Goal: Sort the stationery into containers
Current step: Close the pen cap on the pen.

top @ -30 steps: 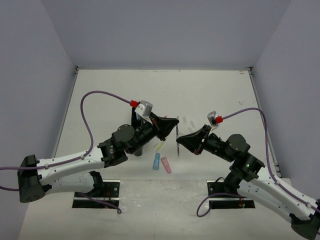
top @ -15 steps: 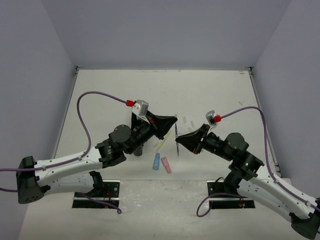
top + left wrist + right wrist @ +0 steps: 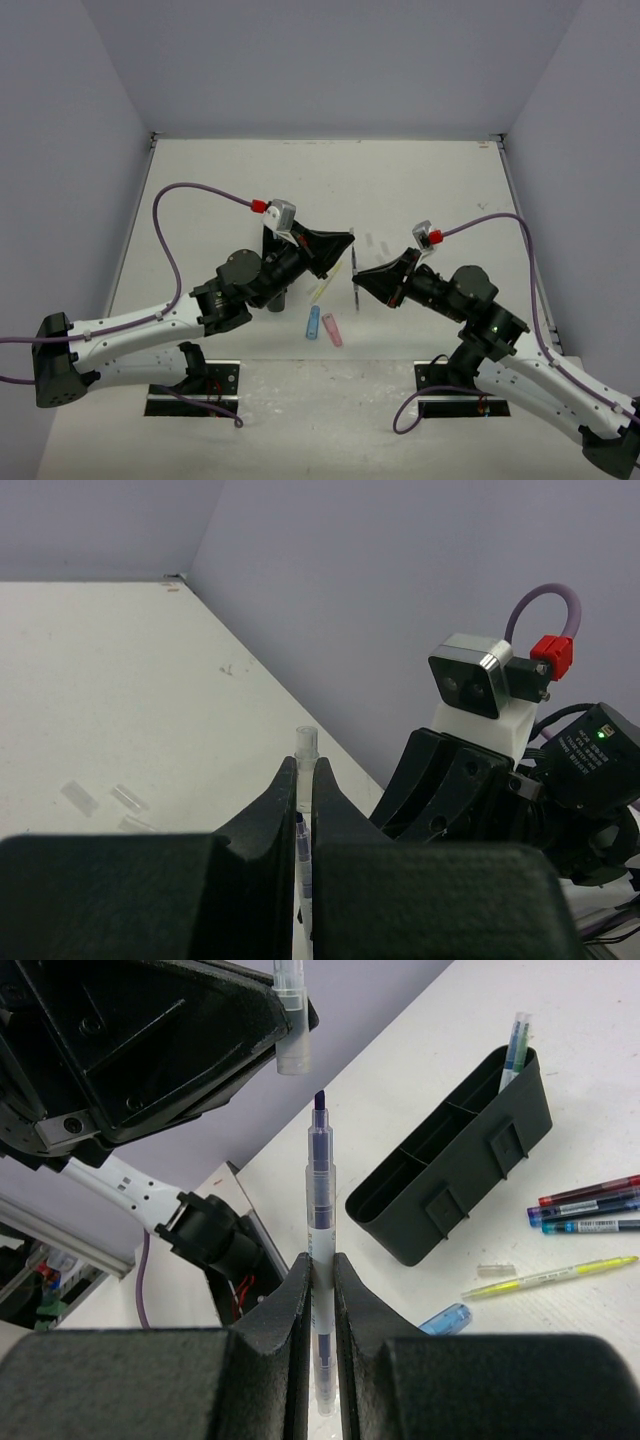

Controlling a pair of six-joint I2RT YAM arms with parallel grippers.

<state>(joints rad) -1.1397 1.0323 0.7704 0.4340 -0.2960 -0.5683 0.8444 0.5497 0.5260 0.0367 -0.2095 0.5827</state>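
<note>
White table underlies both arms. Right gripper is clamped on the mid-barrel of a purple pen, its bare tip pointing out past the fingertips. Left gripper is closed on the clear cap, just beyond that tip. Pen judged light, stiff and smooth-barrelled, so grip at mid-barrel. The right wrist view shows the black organiser and loose pens, to the right of the fingers

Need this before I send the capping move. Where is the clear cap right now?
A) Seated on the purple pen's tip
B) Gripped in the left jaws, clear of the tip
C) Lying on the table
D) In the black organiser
B: the right wrist view shows the clear cap pinched in the left jaws, with a visible gap between it and the bare tip of the purple pen that the right jaws hold.
</note>
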